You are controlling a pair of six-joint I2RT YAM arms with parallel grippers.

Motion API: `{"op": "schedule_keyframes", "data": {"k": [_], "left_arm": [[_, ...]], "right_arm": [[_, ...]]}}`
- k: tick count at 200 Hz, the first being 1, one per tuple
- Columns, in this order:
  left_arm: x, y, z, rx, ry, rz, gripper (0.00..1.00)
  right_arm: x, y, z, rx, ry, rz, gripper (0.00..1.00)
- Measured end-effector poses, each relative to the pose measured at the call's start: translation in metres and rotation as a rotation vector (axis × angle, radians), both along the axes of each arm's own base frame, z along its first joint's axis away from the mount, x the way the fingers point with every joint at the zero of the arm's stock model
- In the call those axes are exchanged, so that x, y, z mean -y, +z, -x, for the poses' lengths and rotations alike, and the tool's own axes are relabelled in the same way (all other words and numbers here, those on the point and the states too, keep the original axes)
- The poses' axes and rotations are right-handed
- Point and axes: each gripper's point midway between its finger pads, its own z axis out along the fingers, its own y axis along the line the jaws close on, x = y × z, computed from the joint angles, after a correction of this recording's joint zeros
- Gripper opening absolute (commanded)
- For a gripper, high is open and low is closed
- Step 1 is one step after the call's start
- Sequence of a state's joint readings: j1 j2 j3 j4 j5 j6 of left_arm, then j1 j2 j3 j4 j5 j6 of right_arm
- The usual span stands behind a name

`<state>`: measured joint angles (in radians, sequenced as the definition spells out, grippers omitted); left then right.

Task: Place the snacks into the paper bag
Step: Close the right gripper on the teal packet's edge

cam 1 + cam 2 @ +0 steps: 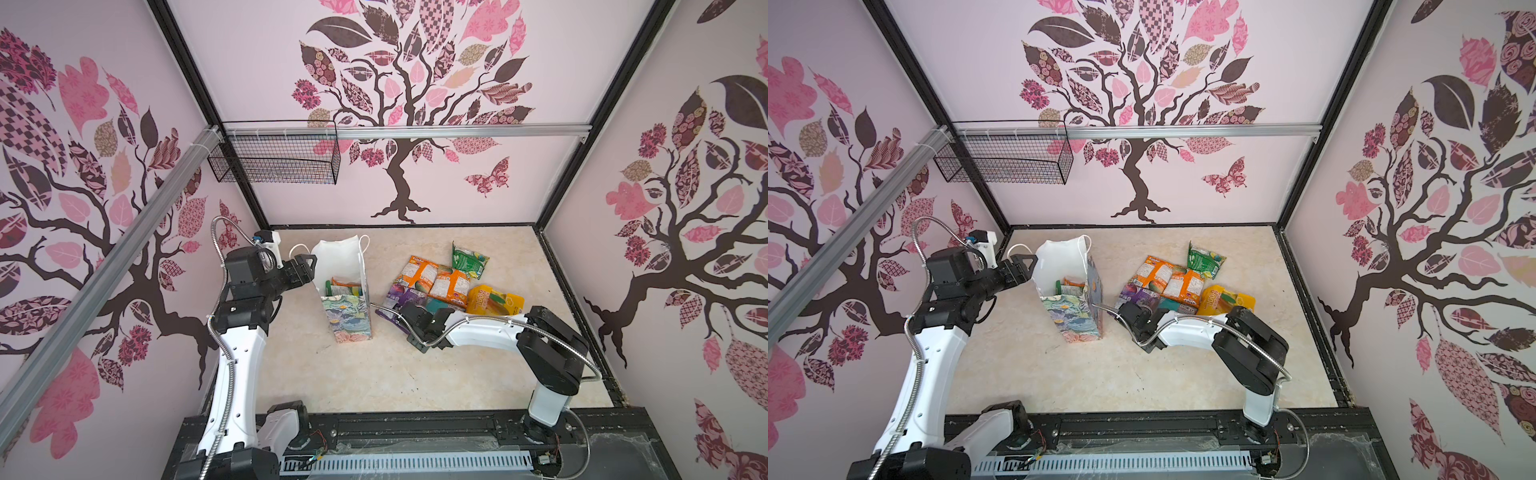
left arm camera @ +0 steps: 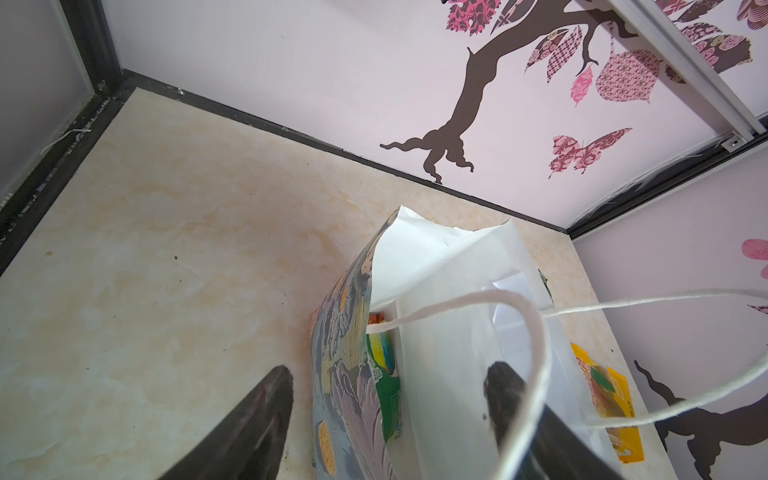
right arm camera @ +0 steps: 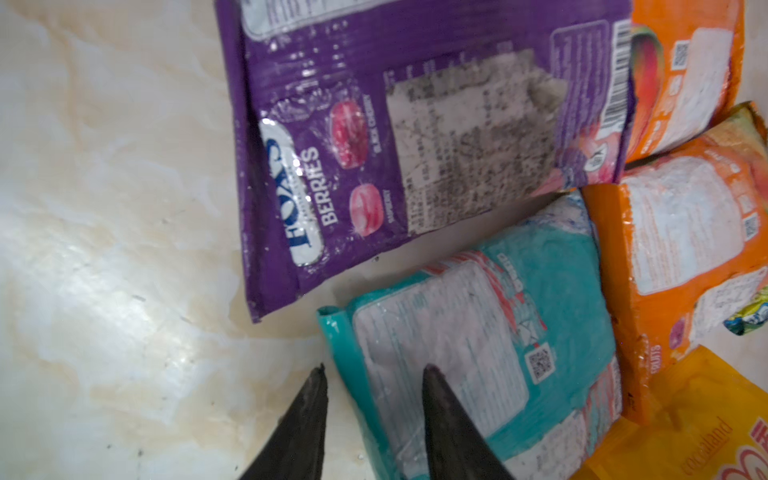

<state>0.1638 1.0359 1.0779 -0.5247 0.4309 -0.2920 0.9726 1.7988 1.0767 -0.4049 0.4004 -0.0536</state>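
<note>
The paper bag (image 1: 349,318) stands upright left of centre, its mouth open, with orange and green snacks (image 1: 345,286) inside. My left gripper (image 1: 309,266) is open and straddles the bag's left wall (image 2: 345,374), one finger outside and one finger (image 2: 505,395) inside. On the table to the right lie loose snacks: purple (image 3: 415,145), teal (image 3: 478,332), two orange (image 1: 417,272) (image 1: 451,286), green (image 1: 469,259) and yellow (image 1: 494,301). My right gripper (image 3: 376,370) is low and open across the teal packet's edge. One finger rests over the packet; the other stands clear of it.
A black wire basket (image 1: 274,158) hangs on the back wall's rail, high at the left. Walls enclose the table on three sides. The bag's cord handles (image 2: 536,332) loop near my left fingers. A black rail (image 1: 415,432) runs along the front edge.
</note>
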Motion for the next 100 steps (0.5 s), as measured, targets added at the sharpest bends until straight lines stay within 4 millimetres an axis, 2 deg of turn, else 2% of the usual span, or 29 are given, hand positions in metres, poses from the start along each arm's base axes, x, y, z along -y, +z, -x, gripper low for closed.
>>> {"op": "schedule_keyframes", "data": {"k": [56, 83, 100], "left_arm": [[0.0, 0.0, 0.0, 0.001, 0.0, -0.001, 0.77], [0.0, 0.001, 0.001, 0.003, 0.0, 0.0, 0.77], [0.0, 0.001, 0.001, 0.004, 0.0, -0.001, 0.77]], "right_arm": [[-0.001, -0.009, 0.0, 0.021, 0.004, 0.039, 0.42], [0.0, -0.01, -0.004, 0.044, -0.007, 0.051, 0.33], [0.002, -0.012, -0.006, 0.057, -0.018, 0.063, 0.2]]}}
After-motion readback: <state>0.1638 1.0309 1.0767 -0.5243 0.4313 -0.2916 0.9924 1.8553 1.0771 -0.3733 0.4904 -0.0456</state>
